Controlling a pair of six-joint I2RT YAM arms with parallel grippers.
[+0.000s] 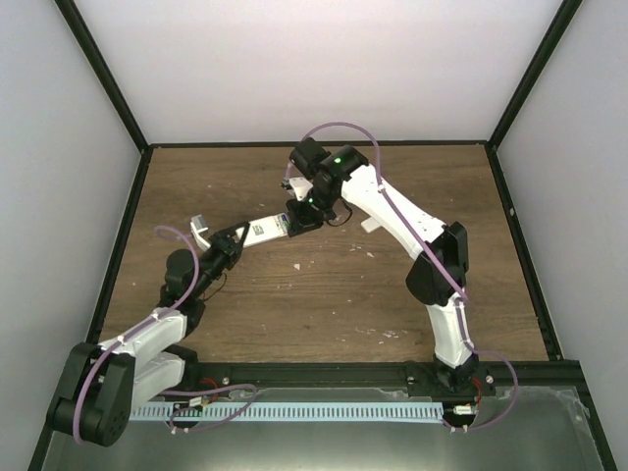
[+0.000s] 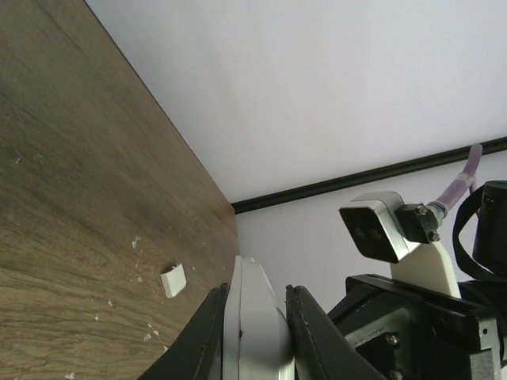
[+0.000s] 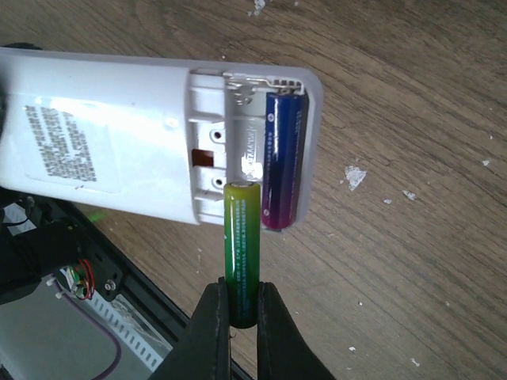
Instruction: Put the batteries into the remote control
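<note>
My left gripper [image 2: 252, 336] is shut on the white remote control [image 2: 255, 317], holding it above the table; it also shows in the top view [image 1: 263, 229] and in the right wrist view [image 3: 119, 134], back side up with its battery bay open. The purple battery [image 3: 283, 154] lies in the bay's outer slot. My right gripper [image 3: 242, 317] is shut on the green battery [image 3: 242, 249], whose tip sits at the open end of the empty slot beside the purple one. The right gripper [image 1: 302, 214] meets the remote's end in the top view.
A small white squarish plastic piece [image 2: 173, 280] lies on the wooden table, also seen in the top view [image 1: 370, 225]. White flecks [image 3: 354, 176] are scattered on the wood. A black rail [image 1: 324, 374] runs along the table's near edge.
</note>
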